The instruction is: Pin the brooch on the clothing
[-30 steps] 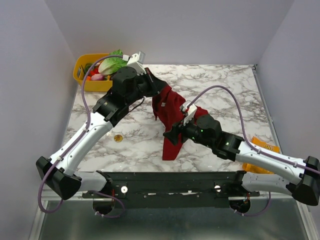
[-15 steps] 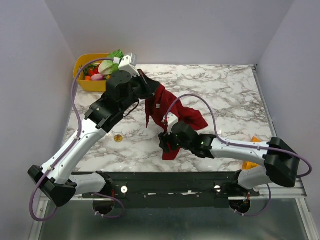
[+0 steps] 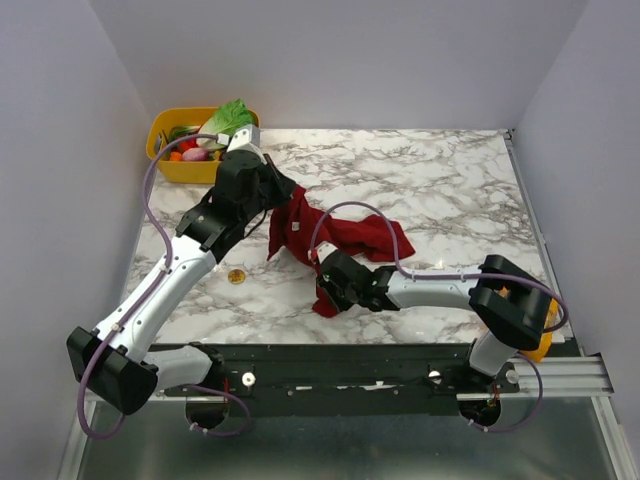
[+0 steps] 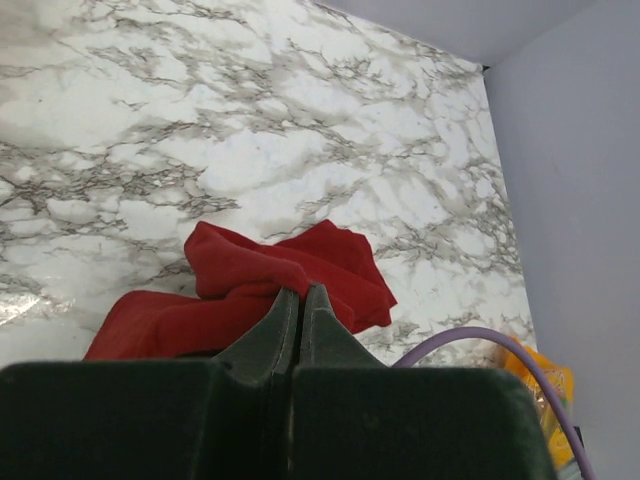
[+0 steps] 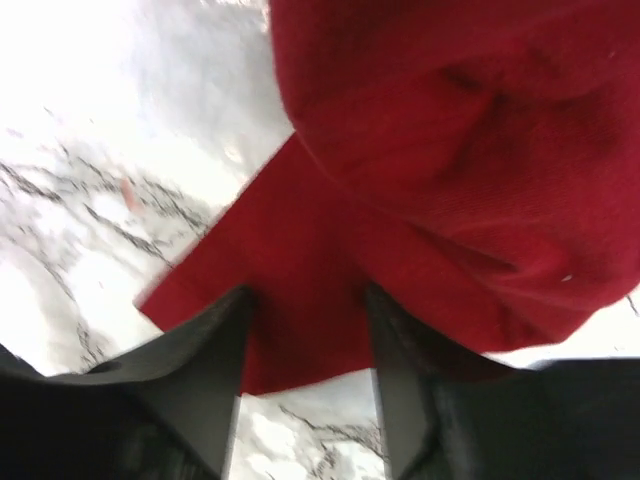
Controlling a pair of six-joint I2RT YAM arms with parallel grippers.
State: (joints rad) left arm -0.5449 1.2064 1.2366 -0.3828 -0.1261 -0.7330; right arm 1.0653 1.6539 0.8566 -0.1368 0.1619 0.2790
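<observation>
From above, the task had barely begun. The brooch lay by itself on the marble worktop, well apart from the clothing and untouched by either arm. The dark red shirt sat bunched in a heap near the middle and was not spread flat, so flattening it, fetching the brooch and pinning it all seemed left to do. The left gripper sat at the shirt's raised left end. The right gripper was low at the shirt's near corner. A yellow basket of vegetables stood at the far left corner.

In the left wrist view, the left gripper had its jaws pressed together, and the tips met the crumpled shirt. They appeared to pinch a thin fold of it, though the fabric between them could not be seen. An orange snack bag showed at the right edge.

In the right wrist view, the right gripper had its jaws spread partway. One finger stood on each side of a flat corner of the shirt lying on the worktop. The jaws straddled the fabric without gripping it, and contact could not be told from the blurred picture.
</observation>
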